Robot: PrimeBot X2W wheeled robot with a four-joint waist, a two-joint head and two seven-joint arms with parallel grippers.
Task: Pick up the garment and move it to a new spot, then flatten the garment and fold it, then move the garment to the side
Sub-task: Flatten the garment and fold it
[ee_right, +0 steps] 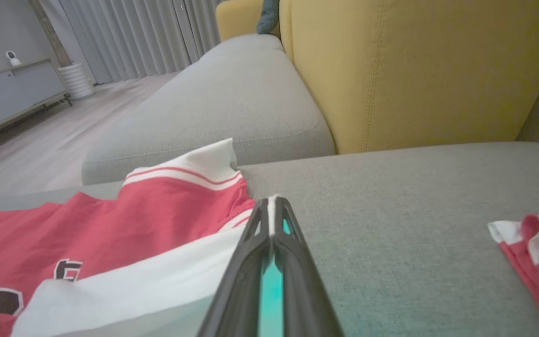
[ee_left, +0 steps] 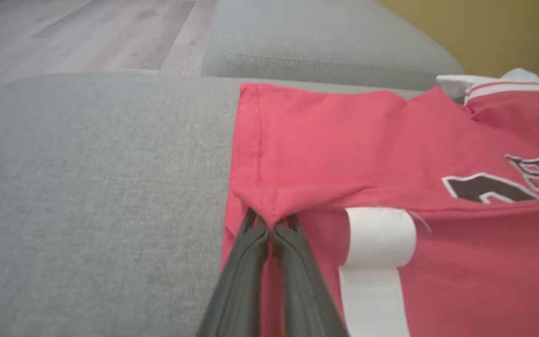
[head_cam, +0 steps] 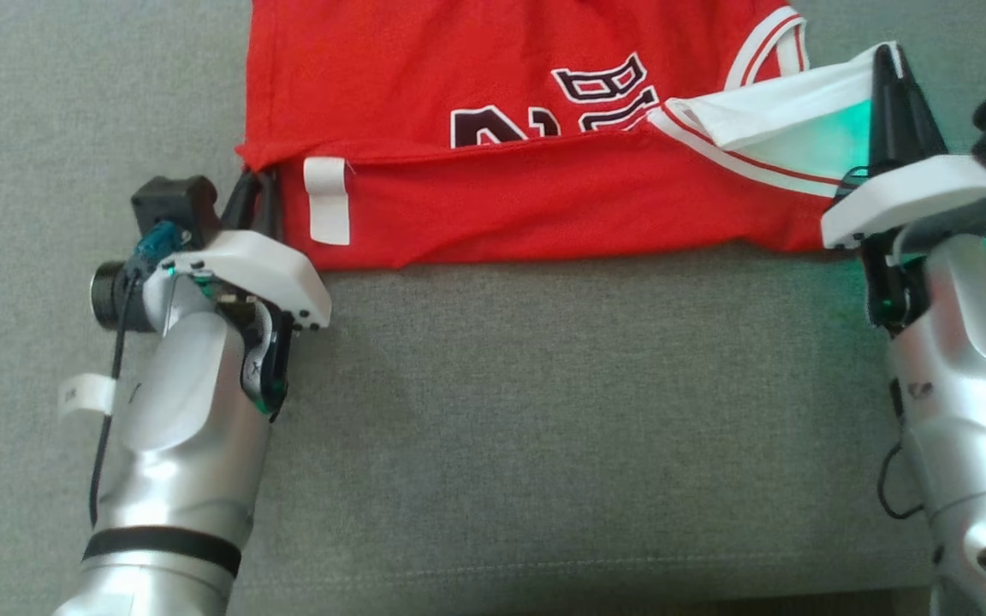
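Head view, count: we've got one red garment across the top of the frame on the grey sofa cushion, one white tag on it, and two arms.
Head view, left arm: it rises from the lower left, with the left gripper at the garment's left corner, pinched tight on the red hem.
Head view, right arm: it comes up at the lower right, with the right gripper at upper right, clamped on the white-trimmed edge.
Left wrist view, claw: we see both fingers meet at bottom centre, nipping the folded red corner, tag just to the right.
Right wrist view, claw: fingertips are pressed together at bottom centre, a sliver of white cloth between them, garment at lower left.
Right wrist view, extras: one small red-and-white cloth scrap lies apart at the right edge, and there's one yellow backrest at upper right.
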